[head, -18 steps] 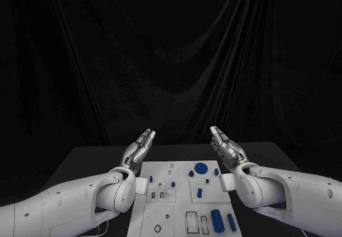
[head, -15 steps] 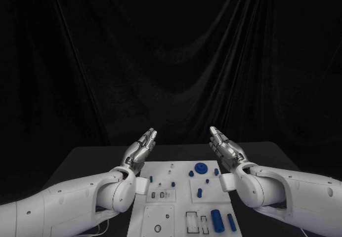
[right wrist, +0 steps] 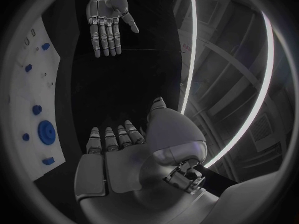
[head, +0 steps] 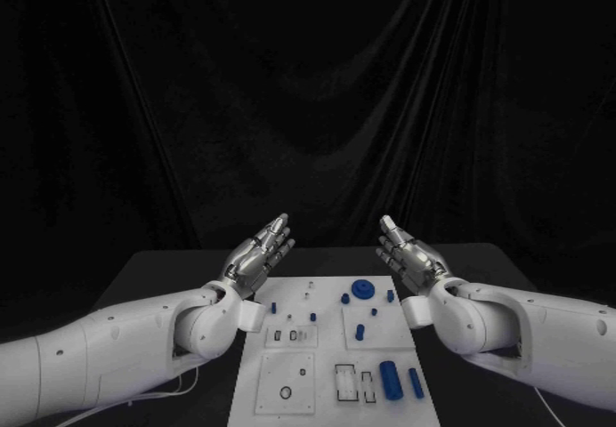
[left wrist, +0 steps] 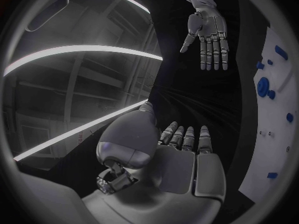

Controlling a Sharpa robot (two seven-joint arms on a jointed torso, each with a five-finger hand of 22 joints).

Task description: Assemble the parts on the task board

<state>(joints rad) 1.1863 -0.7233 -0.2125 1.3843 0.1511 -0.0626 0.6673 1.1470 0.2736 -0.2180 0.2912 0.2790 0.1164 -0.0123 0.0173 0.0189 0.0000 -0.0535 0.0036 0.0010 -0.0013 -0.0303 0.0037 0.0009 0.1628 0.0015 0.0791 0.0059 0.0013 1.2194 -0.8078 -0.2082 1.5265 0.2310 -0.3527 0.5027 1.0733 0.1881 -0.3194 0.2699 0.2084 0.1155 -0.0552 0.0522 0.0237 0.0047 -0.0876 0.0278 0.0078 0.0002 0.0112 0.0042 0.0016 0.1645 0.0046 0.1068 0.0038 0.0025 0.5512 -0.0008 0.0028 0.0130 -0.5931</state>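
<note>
Only your left hand has lifted slightly since 0.6 s ago: left hand and right hand raised, fingers apart, holding nothing. Task board lies at 6 o'clock below them on the bench; blue parts untouched. Assembly not begun.

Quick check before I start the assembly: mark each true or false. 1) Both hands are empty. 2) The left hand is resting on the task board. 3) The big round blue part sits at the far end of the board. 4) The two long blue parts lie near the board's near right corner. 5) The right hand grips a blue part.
1) True: the left hand and right hand hold nothing, fingers extended.
2) False: it is raised beside the task board, not on it.
3) True: the round blue part is there.
4) True: the long blue parts lie there.
5) False: it is empty.
</note>
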